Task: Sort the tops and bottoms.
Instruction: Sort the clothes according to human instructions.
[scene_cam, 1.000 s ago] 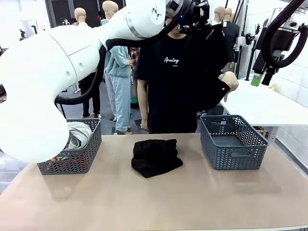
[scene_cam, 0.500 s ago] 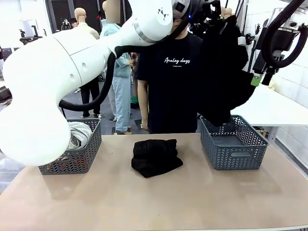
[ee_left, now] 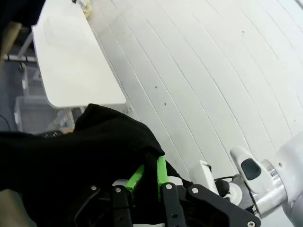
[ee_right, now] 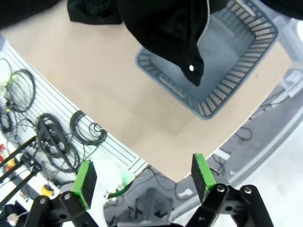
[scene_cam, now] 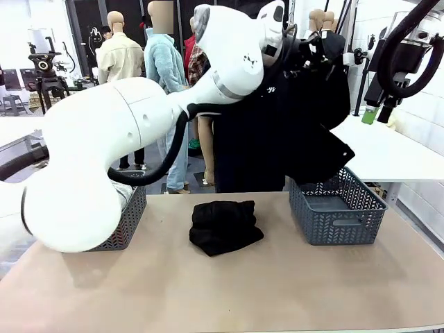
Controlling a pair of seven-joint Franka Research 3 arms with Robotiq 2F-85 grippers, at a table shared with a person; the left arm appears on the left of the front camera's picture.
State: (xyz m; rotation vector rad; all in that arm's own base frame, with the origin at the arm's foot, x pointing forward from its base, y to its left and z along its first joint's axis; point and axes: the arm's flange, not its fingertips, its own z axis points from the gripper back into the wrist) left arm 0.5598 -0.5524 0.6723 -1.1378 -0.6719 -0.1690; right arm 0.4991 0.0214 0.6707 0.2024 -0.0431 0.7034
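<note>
Bottoms [scene_cam: 320, 149] hang from left gripper [ee_left: 151, 163], apparently pinched.

Bottoms [scene_cam: 225, 227] lie between left basket [scene_cam: 133, 218] and right basket [scene_cam: 340, 225].

I am counting two black bottoms: one hanging bottom [scene_cam: 316, 132] above the right side of the table [scene_cam: 208, 291], one folded bottom [scene_cam: 223, 225] at its middle. I am counting two grey baskets: the left basket [scene_cam: 130, 222] by the left edge, the right basket [scene_cam: 347, 225] by the right edge.
</note>
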